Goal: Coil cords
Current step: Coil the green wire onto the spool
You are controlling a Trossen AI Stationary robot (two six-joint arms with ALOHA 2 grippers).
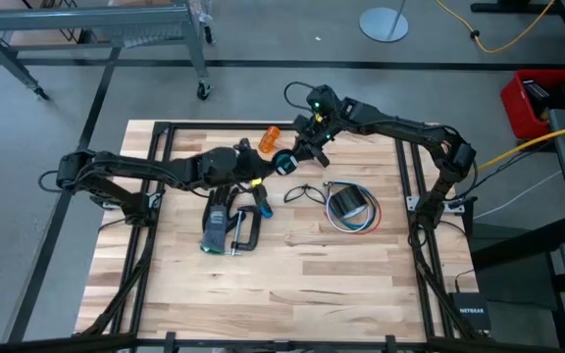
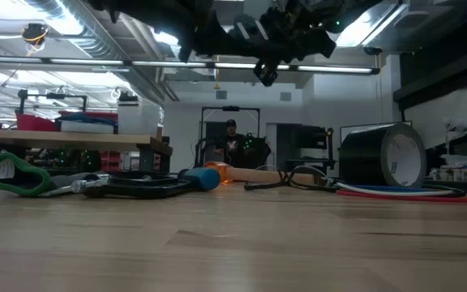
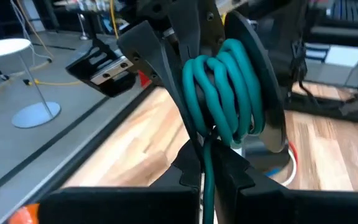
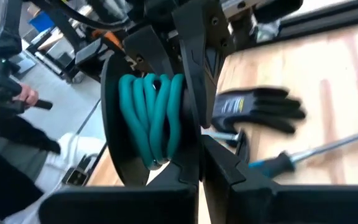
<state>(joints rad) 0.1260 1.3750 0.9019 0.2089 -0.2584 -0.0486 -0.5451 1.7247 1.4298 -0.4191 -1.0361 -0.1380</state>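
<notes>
While the teal-green cord (image 3: 229,87) is being held coiled above the bench (image 1: 302,265), it is being pinched by both closed claws, left claw (image 3: 205,163) and right claw (image 4: 194,155). Risk: loops are springing loose if either pinch is slackened.

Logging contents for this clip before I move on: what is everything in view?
teal cord: one, coiled, between the grippers.
black-framed glasses: one, loose, middle of the table.
wires: one bundle, red, white, blue, by the tape roll.
tape roll: one, black, right of middle.
clamp: one, black, left of middle.
glove: one, black, on table.
screwdriver: one, blue handle, beside glove.
person: one, dark clothes, room behind.
left gripper, right gripper: shut, at the teal coil.
</notes>
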